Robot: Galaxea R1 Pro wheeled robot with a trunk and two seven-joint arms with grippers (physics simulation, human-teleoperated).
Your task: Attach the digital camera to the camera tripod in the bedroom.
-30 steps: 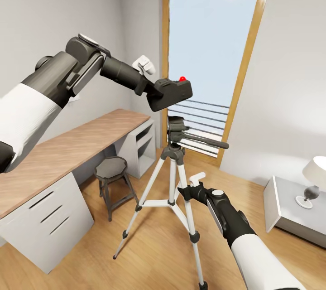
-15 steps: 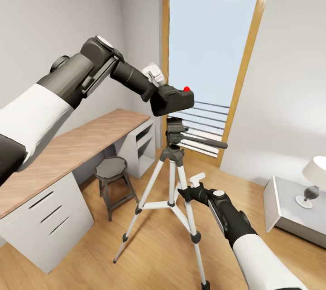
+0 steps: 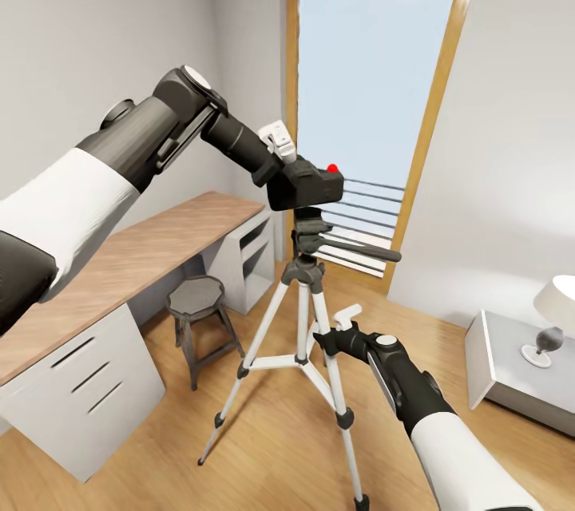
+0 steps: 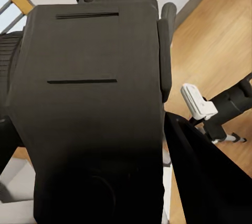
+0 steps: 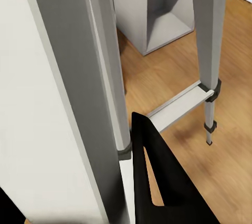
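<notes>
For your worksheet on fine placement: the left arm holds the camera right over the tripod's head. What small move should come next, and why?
Probably a short, straight lowering of the left gripper. The digital camera sits just above the head of the camera tripod, roughly centred over it, with hardly any gap showing. The right gripper is at a tripod leg, likely steadying it.

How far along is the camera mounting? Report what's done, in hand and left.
Done: the digital camera is picked up, shut in the left gripper. In hand: it sits right above the camera tripod head; contact is unclear. The right gripper is at a tripod leg. Left: seat the camera and release.
</notes>
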